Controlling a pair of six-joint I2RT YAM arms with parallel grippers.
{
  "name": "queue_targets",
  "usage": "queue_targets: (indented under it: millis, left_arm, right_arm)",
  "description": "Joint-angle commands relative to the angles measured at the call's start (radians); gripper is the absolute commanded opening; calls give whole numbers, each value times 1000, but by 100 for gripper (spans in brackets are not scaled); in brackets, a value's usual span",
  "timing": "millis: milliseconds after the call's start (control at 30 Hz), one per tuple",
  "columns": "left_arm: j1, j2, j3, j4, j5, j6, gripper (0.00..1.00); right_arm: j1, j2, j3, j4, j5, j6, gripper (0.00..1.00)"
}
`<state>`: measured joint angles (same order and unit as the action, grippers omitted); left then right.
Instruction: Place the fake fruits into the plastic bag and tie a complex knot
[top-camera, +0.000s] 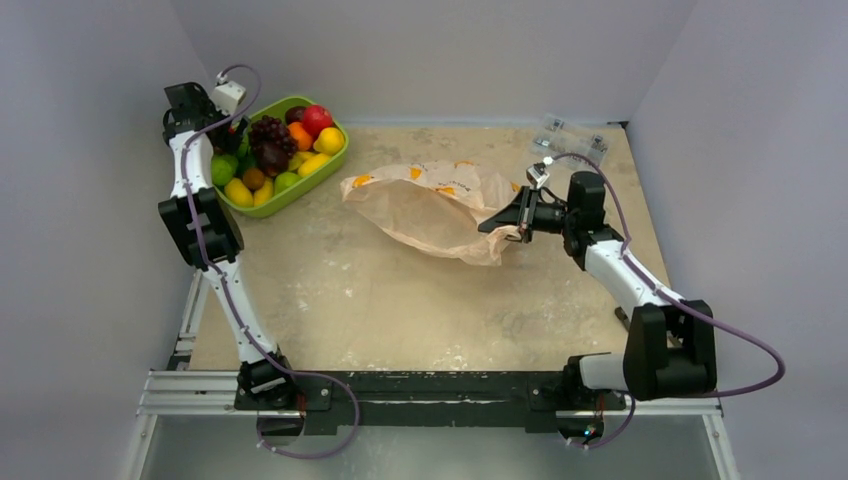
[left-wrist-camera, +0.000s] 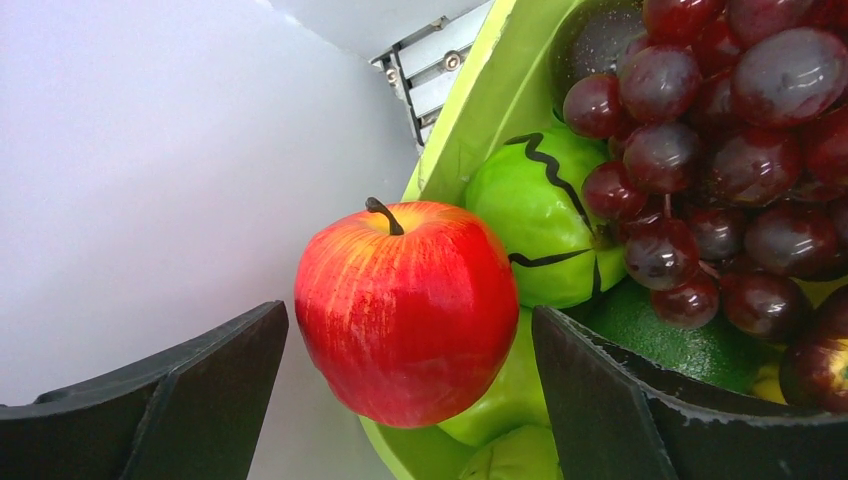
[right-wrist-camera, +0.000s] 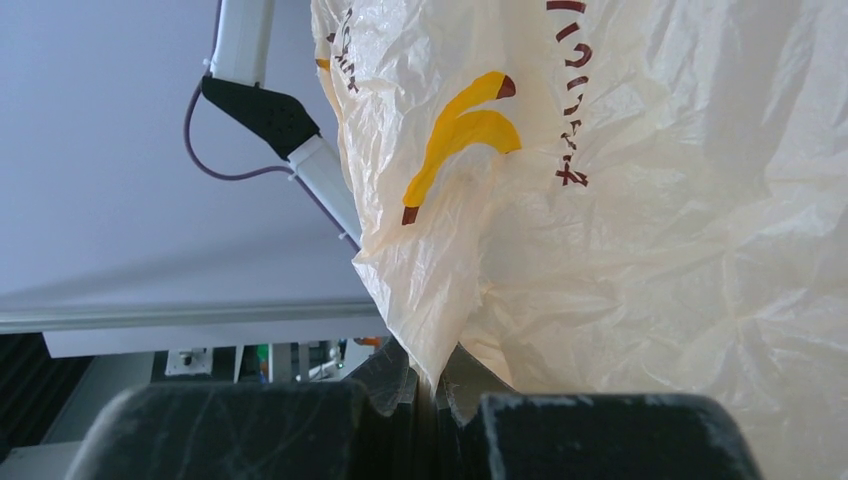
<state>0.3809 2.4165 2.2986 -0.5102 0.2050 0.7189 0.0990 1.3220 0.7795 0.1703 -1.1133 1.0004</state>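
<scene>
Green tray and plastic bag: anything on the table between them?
Nothing. The top view shows only bare tabletop between the green tray and the plastic bag.

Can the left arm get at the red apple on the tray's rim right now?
Probably yes: the left gripper is open with the red apple right between its fingers, sitting uppermost at the green tray's rim. Only the near wall might crowd one finger.

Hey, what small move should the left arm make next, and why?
Probably close the left gripper on the red apple: its open fingers flank it at the lime-green tray's edge, while the right gripper holds the plastic bag pinched.
</scene>
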Motion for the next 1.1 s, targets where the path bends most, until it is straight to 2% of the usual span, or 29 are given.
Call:
queue_targets:
  millis: [0, 133, 333, 500, 667, 767, 867, 1067]
  left_arm:
    - [18, -2, 19, 30, 4, -12, 87]
    - [20, -64, -9, 29, 60, -45, 64]
    - [21, -253, -118, 53, 179, -122, 43]
    - [16, -462, -242, 4, 348, -169, 38]
    - [-35, -784, -428, -113, 642, -215, 38]
    - [-126, -963, -534, -218, 783, -175, 38]
    - [-242, -1100, -588, -298, 860, -166, 40]
    - [-483, -1193, -609, -443, 921, -165, 39]
  right_arm:
    - [1, 9, 59, -18, -26, -28, 0]
    - [3, 14, 67, -17, -17, -25, 0]
    - [11, 9, 20, 98, -26, 81, 0]
    - [48, -9, 11, 179, -30, 166, 0]
    - [102, -19, 18, 204, -43, 253, 0]
    - [135, -22, 69, 209, -59, 295, 0]
    - [144, -4, 150, 216, -69, 332, 0]
    - [117, 51, 156, 204, -45, 393, 0]
